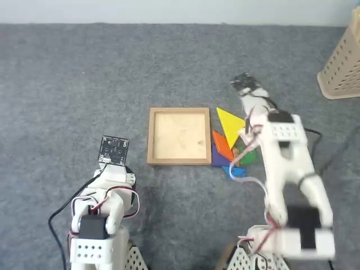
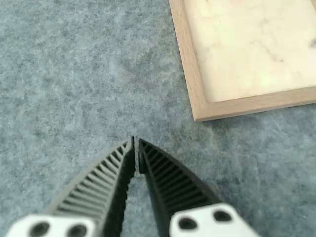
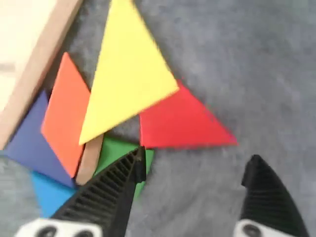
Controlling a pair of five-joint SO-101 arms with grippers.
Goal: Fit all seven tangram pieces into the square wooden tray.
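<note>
High view: square wooden tray point(image 1: 179, 111) lies flat on grey carpet point(image 1: 79, 79), mid-table, nothing inside. Tangram pcs sit in a loose cluster just right of tray, all outside it: yellow triangle point(image 1: 230, 125) farthest from the arms, orange parallelogram point(image 1: 222, 145) beside tray's right rim, purple triangle point(image 1: 216, 158) touching the rim near its corner, blue pc point(image 1: 236, 170) nearest the arms, green pc point(image 1: 249, 156) partly under right arm point(image 1: 284, 146), which stretches over the cluster. Left arm point(image 1: 107, 197) sits folded at lower left, well apart from the pcs. Beige slotted bin point(image 1: 343, 56) at far right edge. Right wrist view: R gripper point(image 3: 196, 158) jaws spread wide, holding nothing, above the carpet; one finger over the green pc, red triangle point(image 3: 180, 121) just ahead, its corner tucked under the yellow one. Tan strip point(image 3: 91, 155) shows betw. orange & green, can't ID. Left wrist view: L gripper point(image 2: 136, 143) jaws closed tip to tip, nothing betw. them, over bare carpet near tray corner.
</note>
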